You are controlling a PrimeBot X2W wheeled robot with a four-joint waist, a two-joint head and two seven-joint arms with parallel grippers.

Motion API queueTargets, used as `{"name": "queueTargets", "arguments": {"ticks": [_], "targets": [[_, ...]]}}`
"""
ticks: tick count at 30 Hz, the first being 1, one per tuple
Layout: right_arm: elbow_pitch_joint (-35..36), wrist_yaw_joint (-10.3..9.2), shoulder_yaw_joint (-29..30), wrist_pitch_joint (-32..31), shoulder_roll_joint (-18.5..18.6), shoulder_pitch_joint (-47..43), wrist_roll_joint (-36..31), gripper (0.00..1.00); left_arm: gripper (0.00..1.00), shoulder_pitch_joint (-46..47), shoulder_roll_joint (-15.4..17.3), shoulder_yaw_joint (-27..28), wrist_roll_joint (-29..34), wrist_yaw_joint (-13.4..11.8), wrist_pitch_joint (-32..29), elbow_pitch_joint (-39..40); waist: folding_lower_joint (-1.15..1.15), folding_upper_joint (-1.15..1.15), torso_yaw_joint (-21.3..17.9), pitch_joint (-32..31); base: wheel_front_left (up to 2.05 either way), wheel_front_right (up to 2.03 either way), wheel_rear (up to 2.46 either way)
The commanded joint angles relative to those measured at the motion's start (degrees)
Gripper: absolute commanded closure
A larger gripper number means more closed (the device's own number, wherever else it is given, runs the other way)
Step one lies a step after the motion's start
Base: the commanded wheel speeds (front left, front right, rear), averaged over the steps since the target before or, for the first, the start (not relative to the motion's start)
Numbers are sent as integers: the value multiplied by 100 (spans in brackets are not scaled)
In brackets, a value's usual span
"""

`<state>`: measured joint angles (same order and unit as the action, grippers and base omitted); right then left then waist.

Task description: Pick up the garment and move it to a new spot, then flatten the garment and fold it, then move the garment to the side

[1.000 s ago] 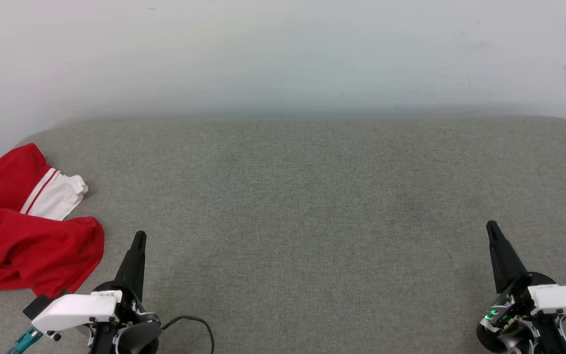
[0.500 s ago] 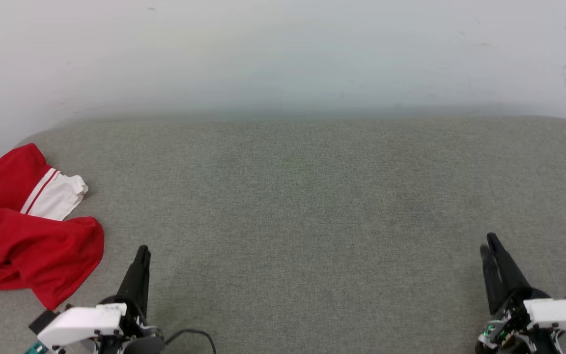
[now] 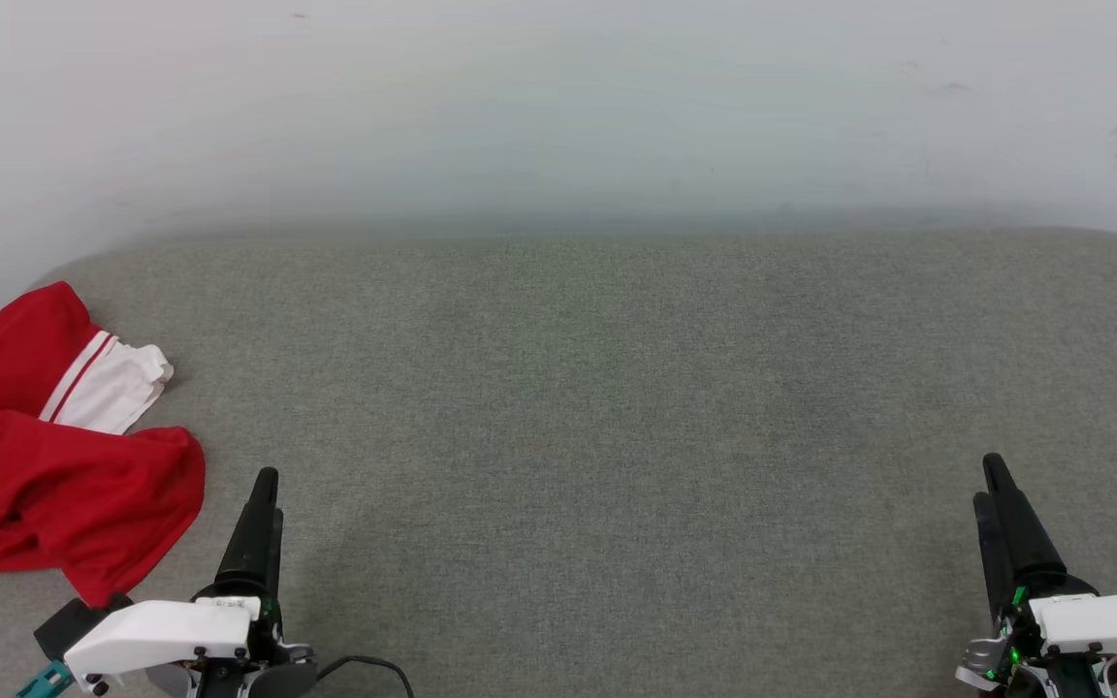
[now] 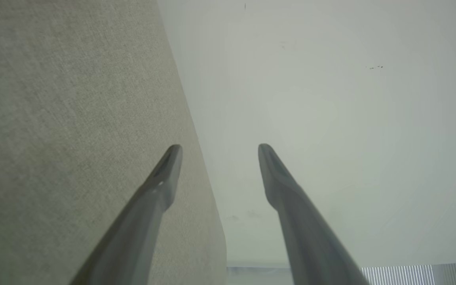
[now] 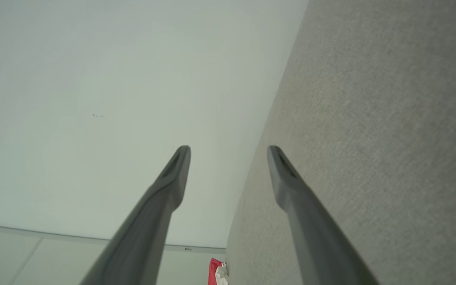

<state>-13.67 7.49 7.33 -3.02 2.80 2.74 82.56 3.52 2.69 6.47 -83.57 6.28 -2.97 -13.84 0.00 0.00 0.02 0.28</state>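
**A:** Where is the shirt?

**B:** The shirt [image 3: 45, 456] lies crumpled at the far left edge of the grey padded top [image 3: 617, 388]. Its red body is bunched in folds, and one white sleeve [image 3: 117, 388] with striped trim pokes out on the side nearer the wall [image 3: 558, 97]. The right wrist view catches a scrap of it too, red and white, low down by the pad's edge [image 5: 215, 272].

**A:** Is anything touching it?

**B:** No. The left gripper [image 3: 266, 485] is near its lower right hem but apart from it, over bare pad, fingers pointing toward the wall.

**A:** And are its fingers clenched?

**B:** They are released. In its own wrist view the two dark fingers stand spread [image 4: 218, 148], one over the pad and one against the pale wall.

**A:** And the other arm?

**B:** The right gripper [image 3: 985, 482] is well away at the lower right of the pad, the whole width from the shirt. Its fingers are also spread wide and gripping nothing [image 5: 229, 148].

**A:** Anything else nearby?

**B:** A black cable [image 3: 374, 664] loops beside the left wrist.
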Motion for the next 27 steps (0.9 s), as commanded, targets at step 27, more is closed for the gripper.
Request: {"name": "queueTargets", "arguments": {"ticks": [27], "targets": [[798,0,-263,651,13,-181,-3458,0,0,-33,15,-431,3267,-776,654,712,0,0,27,1,0,0,0]]}}
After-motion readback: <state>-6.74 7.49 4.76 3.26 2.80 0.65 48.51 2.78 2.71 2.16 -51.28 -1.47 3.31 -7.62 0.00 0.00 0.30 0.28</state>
